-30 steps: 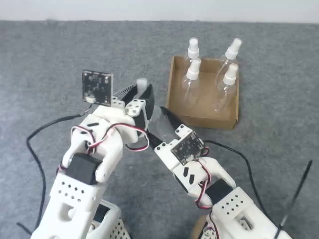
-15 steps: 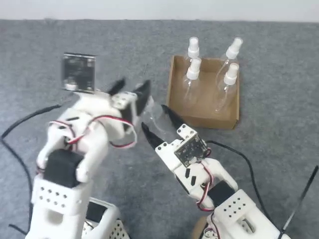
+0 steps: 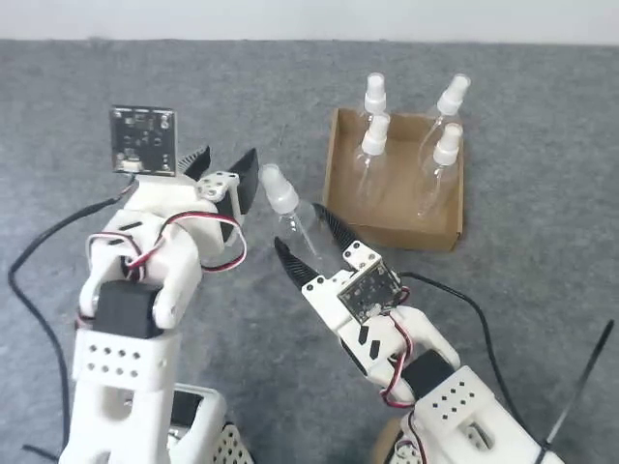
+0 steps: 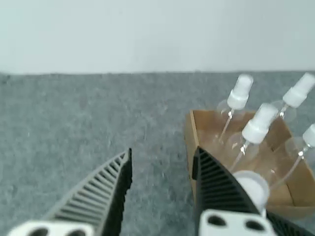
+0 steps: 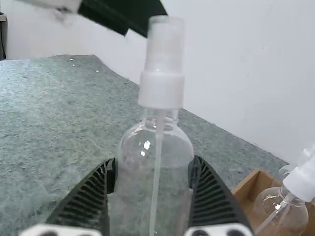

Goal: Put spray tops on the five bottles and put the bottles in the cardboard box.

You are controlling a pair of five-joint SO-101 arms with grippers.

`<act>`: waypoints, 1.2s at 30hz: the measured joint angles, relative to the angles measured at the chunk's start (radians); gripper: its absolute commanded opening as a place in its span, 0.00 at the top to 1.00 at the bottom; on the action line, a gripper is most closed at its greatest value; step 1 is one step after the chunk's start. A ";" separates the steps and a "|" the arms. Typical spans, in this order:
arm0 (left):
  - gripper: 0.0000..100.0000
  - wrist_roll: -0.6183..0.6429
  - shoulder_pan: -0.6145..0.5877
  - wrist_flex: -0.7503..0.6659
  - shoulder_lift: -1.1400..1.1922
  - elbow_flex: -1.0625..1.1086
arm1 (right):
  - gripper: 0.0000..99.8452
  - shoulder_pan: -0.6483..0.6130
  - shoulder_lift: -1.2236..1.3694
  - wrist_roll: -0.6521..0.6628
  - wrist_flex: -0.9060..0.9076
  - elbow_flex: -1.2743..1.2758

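Right gripper (image 3: 299, 229) (image 5: 151, 172) has its jaws clamped on the clear bottle (image 3: 293, 217) (image 5: 155, 162), one jaw on each side of the round body. The bottle stands upright between them. Its white spray top (image 3: 276, 186) (image 5: 161, 64) is seated on the neck and rises well above the jaw tips. Over to the left gripper (image 3: 228, 157) (image 4: 162, 152): its jaws are spread wide apart, with the spray top just beside one jaw and not touching it. Just past the right jaws sits the cardboard box (image 3: 392, 232) (image 4: 193, 132) on the grey table (image 3: 503, 145). Four bottles (image 3: 369, 164) stand inside it, each wearing a white top.
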 measured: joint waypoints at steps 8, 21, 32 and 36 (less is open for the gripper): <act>0.82 -0.031 -0.012 0.002 0.002 -0.069 | 0.99 0.000 0.000 0.000 0.000 0.000; 0.82 -0.032 0.071 -0.012 -0.011 0.002 | 0.99 0.005 0.002 0.000 0.000 0.011; 0.81 -0.035 0.080 0.014 0.000 -0.075 | 0.99 0.000 0.000 0.000 0.000 0.015; 0.81 -0.037 0.018 0.130 0.000 -0.160 | 0.99 0.021 0.000 0.000 0.000 0.015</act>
